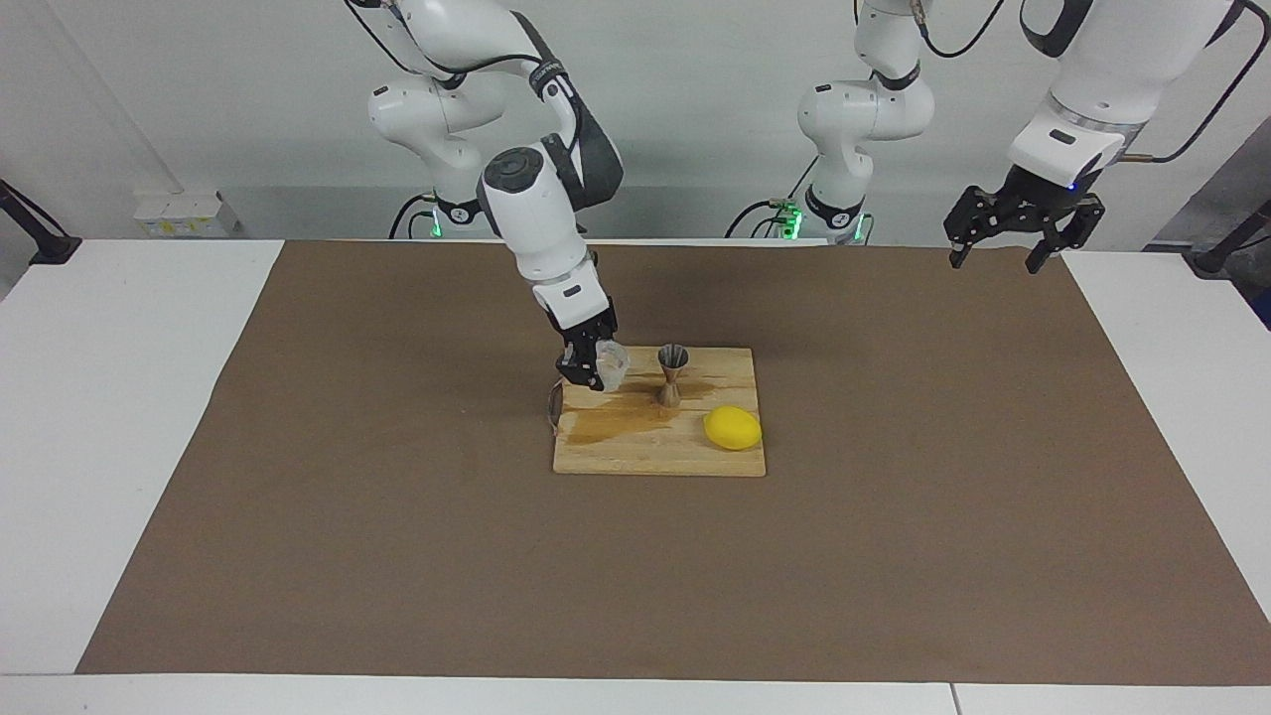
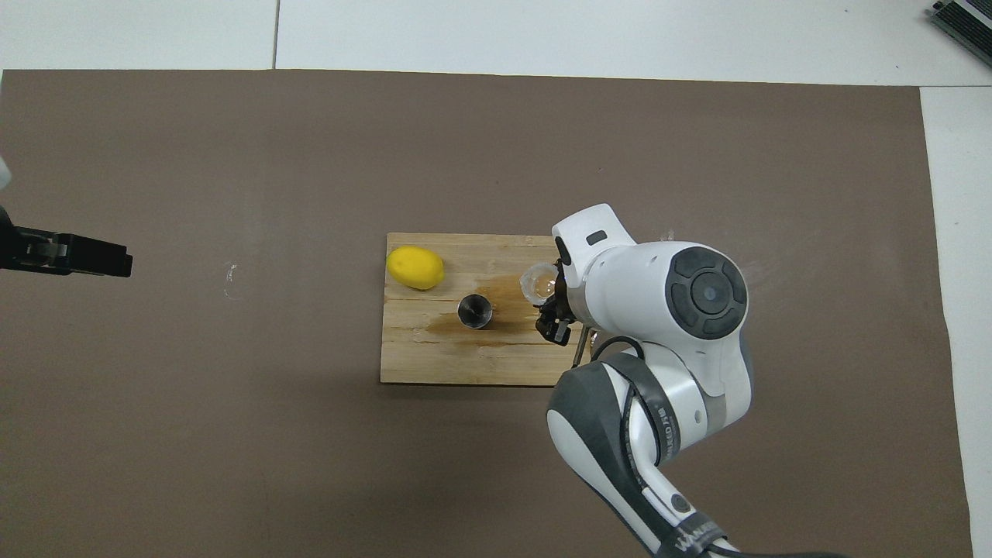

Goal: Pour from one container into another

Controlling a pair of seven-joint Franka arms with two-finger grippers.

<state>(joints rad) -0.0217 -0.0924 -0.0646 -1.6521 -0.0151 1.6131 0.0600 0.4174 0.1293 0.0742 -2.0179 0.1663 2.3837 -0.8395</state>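
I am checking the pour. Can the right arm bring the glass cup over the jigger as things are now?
Probably yes. The right gripper holds the glass cup over the wooden board, beside the jigger, with nothing between them.

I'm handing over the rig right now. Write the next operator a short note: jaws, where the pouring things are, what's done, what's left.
Right gripper: shut on the glass cup, up over the wooden board at its right-arm end.
Left gripper: open, empty, waiting over the mat's left-arm end.
Jigger: upright on the board, beside the cup. Lemon farther from the robots. The board has a wet stain.
Done: cup picked up and brought next to the jigger.
Left: move over the jigger's mouth, tip and pour.
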